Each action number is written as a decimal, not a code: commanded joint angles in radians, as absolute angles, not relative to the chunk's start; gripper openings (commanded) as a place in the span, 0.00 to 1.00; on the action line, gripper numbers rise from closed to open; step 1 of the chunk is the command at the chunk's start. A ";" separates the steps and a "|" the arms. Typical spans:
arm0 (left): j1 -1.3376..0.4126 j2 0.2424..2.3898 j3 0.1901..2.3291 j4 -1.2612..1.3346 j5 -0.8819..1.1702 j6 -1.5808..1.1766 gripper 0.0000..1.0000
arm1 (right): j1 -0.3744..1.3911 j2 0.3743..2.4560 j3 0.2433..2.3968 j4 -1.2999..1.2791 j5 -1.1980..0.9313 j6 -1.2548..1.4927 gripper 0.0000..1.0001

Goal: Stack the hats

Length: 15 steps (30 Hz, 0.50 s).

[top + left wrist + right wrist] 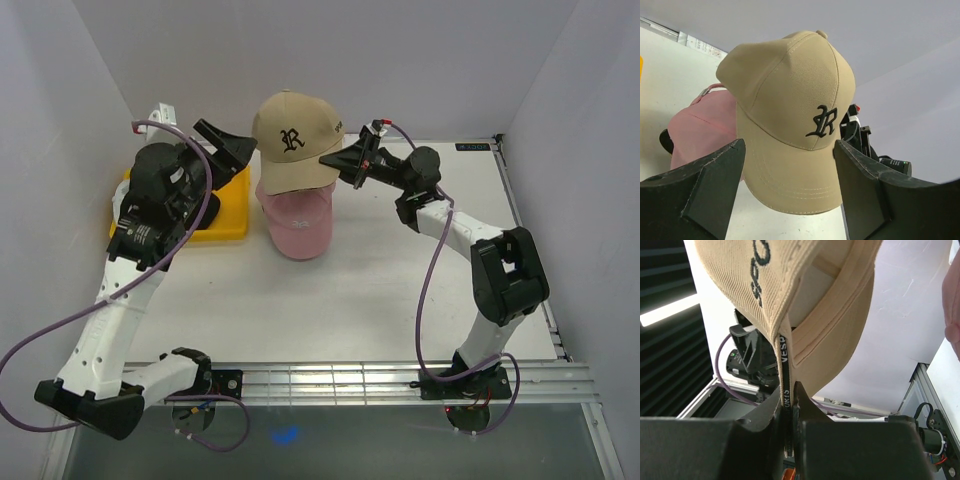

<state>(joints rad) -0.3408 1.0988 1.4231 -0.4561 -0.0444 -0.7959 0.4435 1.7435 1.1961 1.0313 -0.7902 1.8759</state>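
Tan hat [292, 140]: hangs over the pink hat [297, 222], right claw [342, 162] clamped on its right side edge only. Left claw [236, 158]: spread apart, empty, left of the pink hat. Risk: the narrow one-sided grip could let the hat tilt and land crooked.

upper cap [292, 140] above lower cap [297, 222] | tray [228, 208] left of both
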 commanded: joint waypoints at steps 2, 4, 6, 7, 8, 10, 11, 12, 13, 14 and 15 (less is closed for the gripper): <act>-0.344 1.048 1.304 -0.424 0.006 -0.831 0.82 | 0.445 1.759 1.190 1.202 -0.802 1.933 0.08; -0.342 1.037 1.241 -0.390 0.061 -0.863 0.83 | 0.445 1.775 1.186 1.244 -0.804 1.956 0.08; -0.342 1.019 1.198 -0.358 0.115 -0.891 0.84 | 0.445 1.785 1.178 1.256 -0.808 1.959 0.08; -0.342 1.014 1.177 -0.338 0.130 -0.909 0.84 | 0.445 1.789 1.177 1.272 -0.810 1.959 0.08; -0.342 1.008 1.146 -0.307 0.146 -0.917 0.84 | 0.445 1.795 1.175 1.285 -0.813 1.963 0.08; -0.342 1.003 1.131 -0.298 0.161 -0.930 0.85 | 0.445 1.805 1.166 1.305 -0.818 1.970 0.08; -0.341 1.005 1.126 -0.298 0.161 -0.928 0.85 | 0.445 1.812 1.160 1.321 -0.819 1.973 0.08; -0.341 1.003 1.124 -0.301 0.163 -0.928 0.85 | 0.445 1.815 1.155 1.327 -0.818 1.974 0.08; -0.341 1.000 1.121 -0.299 0.163 -0.927 0.86 | 0.445 1.819 1.152 1.333 -0.818 1.974 0.08; -0.339 0.999 1.117 -0.299 0.166 -0.927 0.86 | 0.445 1.821 1.147 1.347 -0.816 1.977 0.08; -0.339 0.997 1.111 -0.299 0.166 -0.928 0.86 | 0.445 1.827 1.143 1.354 -0.815 1.980 0.08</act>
